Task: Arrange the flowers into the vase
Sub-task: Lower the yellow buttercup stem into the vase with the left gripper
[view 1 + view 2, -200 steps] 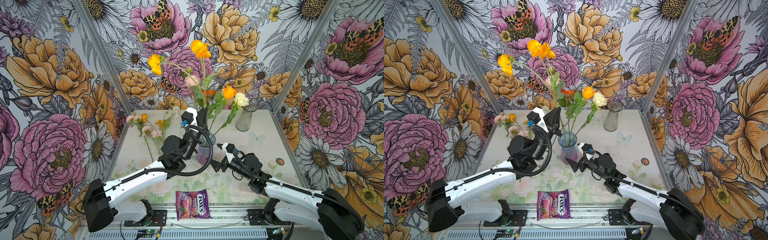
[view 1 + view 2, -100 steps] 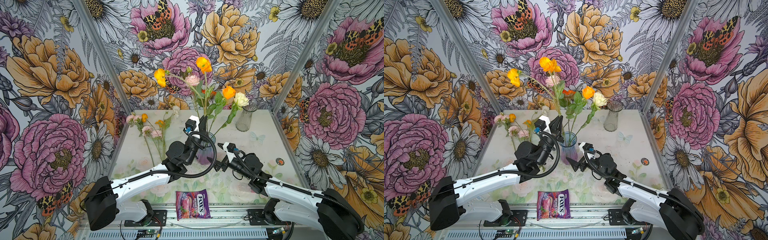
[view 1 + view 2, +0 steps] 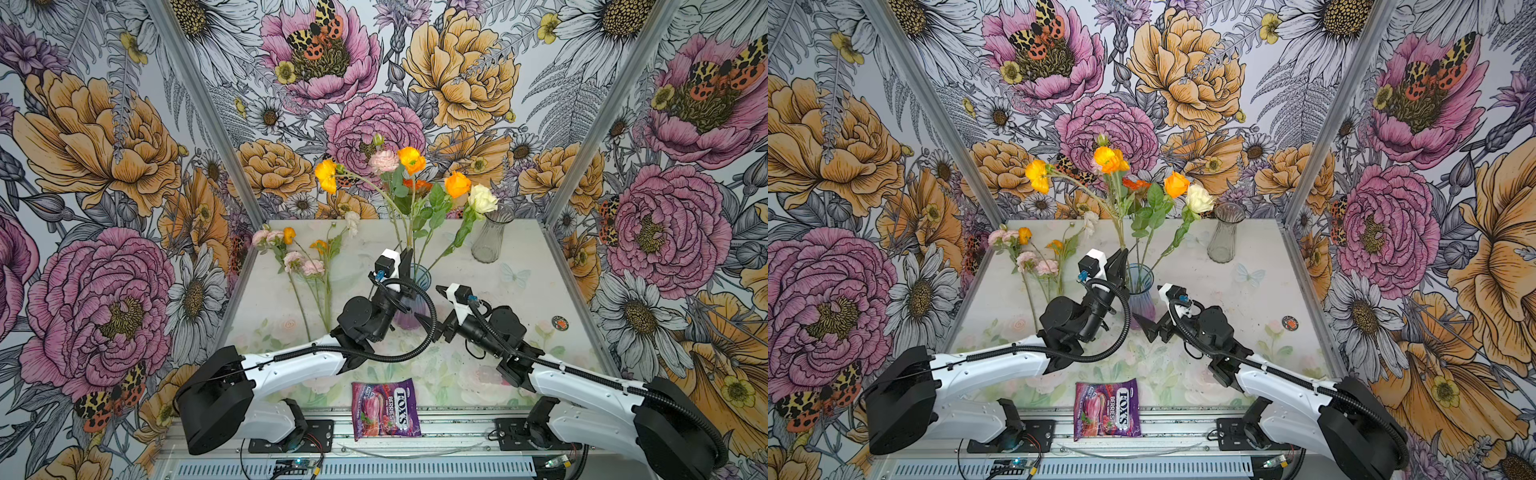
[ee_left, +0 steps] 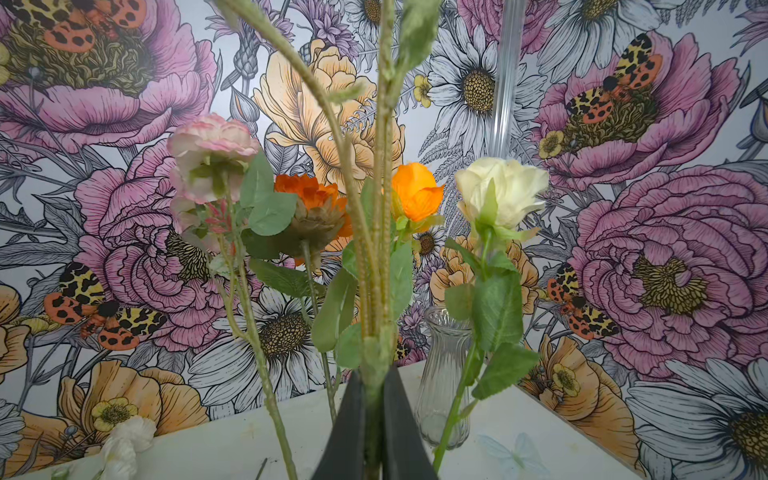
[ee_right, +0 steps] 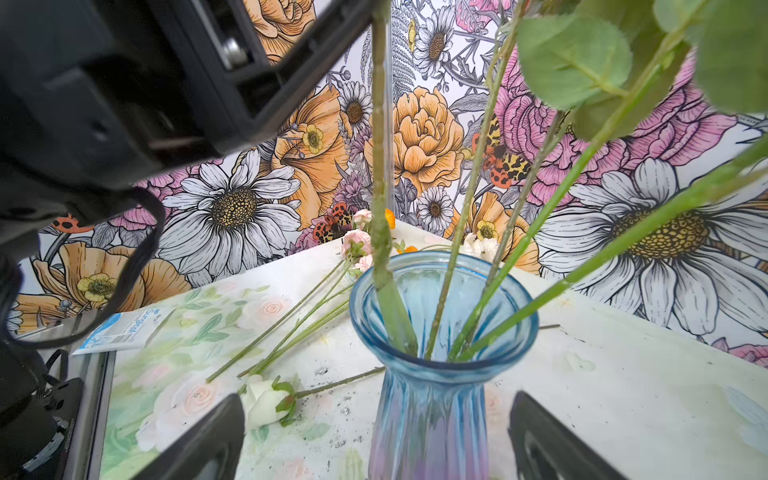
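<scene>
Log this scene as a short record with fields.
Vase: ribbed blue glass vase, several stems standing in it
Left gripper: shut on a fuzzy green flower stem whose lower end is inside that vase
Right gripper: open, jaws flanking the vase's upper part
Loose flowers: pink and orange long-stemmed flowers lying on the table
Other: empty clear glass vase at the back

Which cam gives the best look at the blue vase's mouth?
Right wrist: the blue vase fills the frame up close, open rim and entering stems all visible. In both top views it sits small, partly hidden behind the left end effector. Left wrist misses it, showing only the clear vase.
</scene>
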Robot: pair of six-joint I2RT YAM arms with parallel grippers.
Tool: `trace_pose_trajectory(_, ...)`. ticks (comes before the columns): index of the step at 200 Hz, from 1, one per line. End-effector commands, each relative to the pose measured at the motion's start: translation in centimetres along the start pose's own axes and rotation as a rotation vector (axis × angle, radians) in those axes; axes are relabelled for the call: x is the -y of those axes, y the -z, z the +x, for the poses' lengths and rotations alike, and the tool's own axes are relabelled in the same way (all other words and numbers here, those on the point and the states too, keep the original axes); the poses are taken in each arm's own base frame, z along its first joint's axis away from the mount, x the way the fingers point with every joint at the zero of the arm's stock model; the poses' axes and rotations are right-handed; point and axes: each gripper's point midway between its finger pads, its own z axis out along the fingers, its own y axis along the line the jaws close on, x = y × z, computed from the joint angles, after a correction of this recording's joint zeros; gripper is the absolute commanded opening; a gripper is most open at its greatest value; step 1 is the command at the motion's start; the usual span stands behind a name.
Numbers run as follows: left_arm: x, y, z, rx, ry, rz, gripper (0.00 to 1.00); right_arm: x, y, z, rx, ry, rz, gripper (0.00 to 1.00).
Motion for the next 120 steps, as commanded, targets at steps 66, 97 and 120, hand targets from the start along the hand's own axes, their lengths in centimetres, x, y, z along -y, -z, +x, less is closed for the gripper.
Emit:
trace_pose_trajectory(66,0.7,1.3,3.4,0.057,0.091,0.009,0.0,0.1,0.0,-0.6,0.023,-0.012,-0.005,1.0)
trace_pose_trajectory(97,1.1,1.5,4.1,0.088,0.084,-0.025,0.0,0.1,0.0,-0.6,0.022,-0.01,-0.004,1.0)
trace_pose_trajectory(120,1.9,1.4,5.3,0.049,0.028,-0.052,0.11,0.1,0.0,-0.6,0.021,-0.011,-0.003,0.99)
